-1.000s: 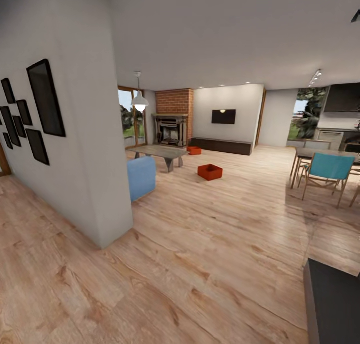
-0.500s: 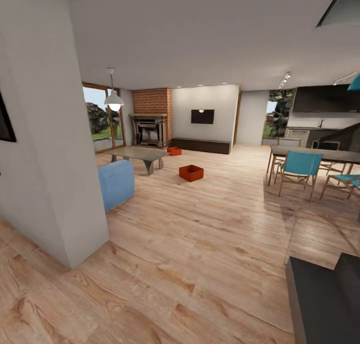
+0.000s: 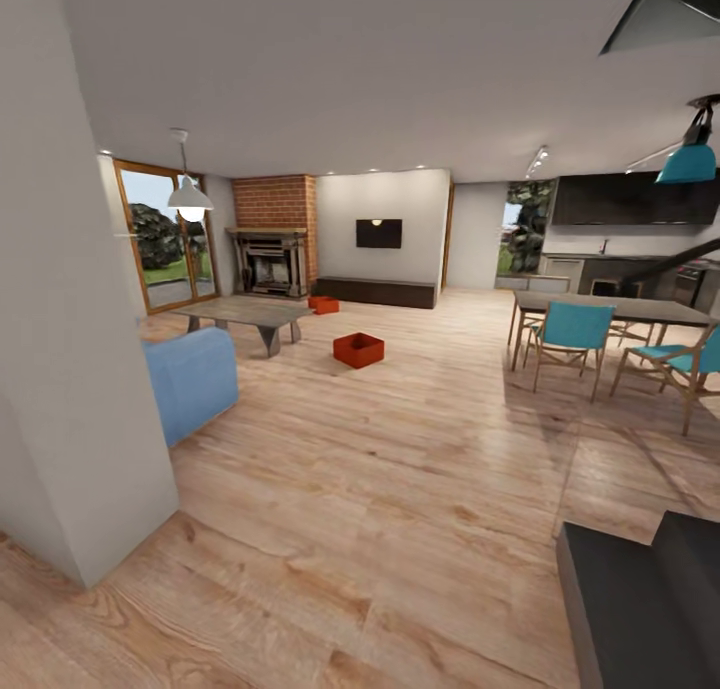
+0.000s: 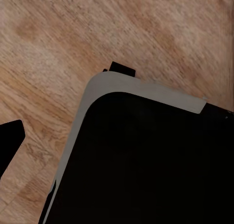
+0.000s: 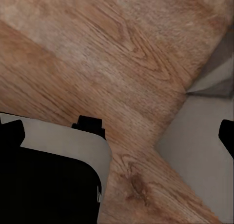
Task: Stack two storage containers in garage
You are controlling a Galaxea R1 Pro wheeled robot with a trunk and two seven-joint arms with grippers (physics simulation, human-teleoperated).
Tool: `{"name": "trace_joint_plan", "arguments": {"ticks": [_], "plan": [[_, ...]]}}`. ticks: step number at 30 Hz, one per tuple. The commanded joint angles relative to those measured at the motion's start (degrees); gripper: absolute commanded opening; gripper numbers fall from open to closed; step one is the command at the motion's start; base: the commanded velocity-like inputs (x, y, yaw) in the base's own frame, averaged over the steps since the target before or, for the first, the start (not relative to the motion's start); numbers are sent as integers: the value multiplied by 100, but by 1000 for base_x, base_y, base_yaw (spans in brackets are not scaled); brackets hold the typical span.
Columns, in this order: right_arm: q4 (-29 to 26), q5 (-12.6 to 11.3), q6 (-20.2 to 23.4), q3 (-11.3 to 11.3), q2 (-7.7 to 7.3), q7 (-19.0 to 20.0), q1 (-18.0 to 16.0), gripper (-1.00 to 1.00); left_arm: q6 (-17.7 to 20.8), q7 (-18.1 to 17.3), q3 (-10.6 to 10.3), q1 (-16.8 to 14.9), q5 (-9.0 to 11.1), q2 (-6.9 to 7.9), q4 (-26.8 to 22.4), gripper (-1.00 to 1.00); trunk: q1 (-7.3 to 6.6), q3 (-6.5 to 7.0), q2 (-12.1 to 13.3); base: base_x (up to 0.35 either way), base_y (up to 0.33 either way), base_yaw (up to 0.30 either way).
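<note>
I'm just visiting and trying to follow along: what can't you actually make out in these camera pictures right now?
- Far storage container: in the head view, too small to tell its inside.
- Near storage container: distant, its bottom ribbing unreadable.
- Blue sofa: partly hidden by the white wall corner.
- Grippers: both wrist views show wood floor and the robot's dark body; whether the fingers are open or shut cannot be told.
- Dark block: cut off by the head view's edge.

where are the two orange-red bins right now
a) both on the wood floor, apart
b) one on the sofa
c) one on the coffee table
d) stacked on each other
a: the nearer bin and the farther bin each sit on the wood floor, apart, with the coffee table bearing neither.
</note>
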Motion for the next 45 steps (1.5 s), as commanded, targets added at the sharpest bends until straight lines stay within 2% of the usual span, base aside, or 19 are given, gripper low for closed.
{"name": "trace_joint_plan", "arguments": {"ticks": [1,16,45], "plan": [[17,-53,-33,50,1,-3,-7,100,-12,6,-8,-1,24,0,-3,100,3,-6,-3,326,0,-5],[17,-54,-33,52,1,-7,-7,100,-14,6,-8,-1,24,0,-3,100,3,-6,-3,326,0,-11],[17,-49,-33,52,-3,-3,-7,100,-14,6,-8,-1,24,0,-3,100,3,-6,-3,326,0,-250]]}}
